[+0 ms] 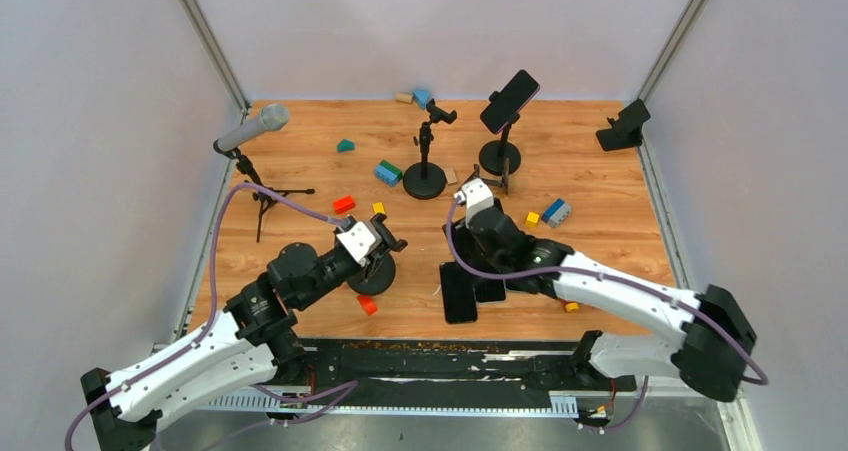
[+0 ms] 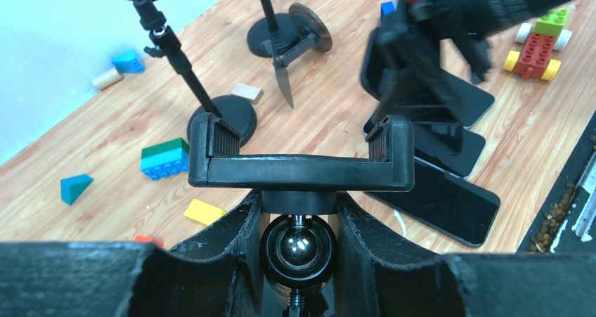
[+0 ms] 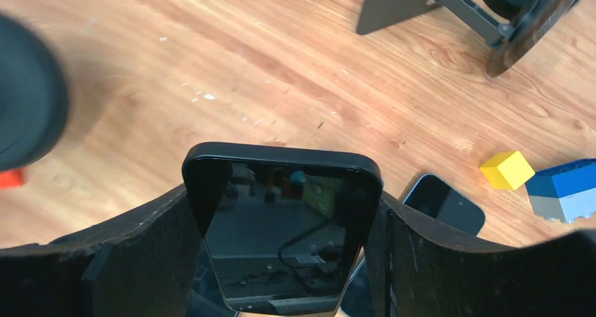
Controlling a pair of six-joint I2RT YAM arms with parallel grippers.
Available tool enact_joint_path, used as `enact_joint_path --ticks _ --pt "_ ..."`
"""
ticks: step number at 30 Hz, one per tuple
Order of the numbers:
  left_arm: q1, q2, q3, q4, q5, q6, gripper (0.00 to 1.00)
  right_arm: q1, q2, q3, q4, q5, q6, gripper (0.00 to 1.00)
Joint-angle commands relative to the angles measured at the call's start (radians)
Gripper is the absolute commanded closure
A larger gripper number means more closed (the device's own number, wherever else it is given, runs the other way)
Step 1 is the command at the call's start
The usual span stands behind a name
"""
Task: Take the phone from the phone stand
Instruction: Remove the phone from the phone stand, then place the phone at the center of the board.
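one phone (image 3: 281, 190), both side edges in right gripper (image 3: 284, 233), apart from stand (image 2: 299, 168)

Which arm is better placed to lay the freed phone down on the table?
Right. The right gripper clamps the phone over the table, near the other phones lying there; the left gripper only grips the empty stand.

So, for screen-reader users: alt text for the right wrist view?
The right gripper grips a black phone by its edges, over a wooden table. A yellow block, a blue brick and another phone lie to the right.
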Motion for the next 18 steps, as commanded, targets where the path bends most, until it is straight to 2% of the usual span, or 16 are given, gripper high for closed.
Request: enact_joint_path --ticks 1,5,10,18 --pt "-0.003 -0.070 0.036 0.015 -0.045 -0.009 1.00 -0.077 0.162 0.179 0.051 0.043 0.063 1.00" --pt "-0.003 -0.152 -0.002 0.040 -0.065 0.003 1.00 -0.097 0.327 0.310 0.109 -0.025 -0.012 1.00" --pt "-0.002 -0.210 -0.014 0.036 -0.094 0.011 1.00 -0.118 0.523 0.465 0.128 -0.023 -0.028 0.98" --pt "-0.003 -0.210 -0.005 0.006 -0.095 0.025 1.00 -0.163 0.723 0.540 0.251 -0.075 0.011 0.98"
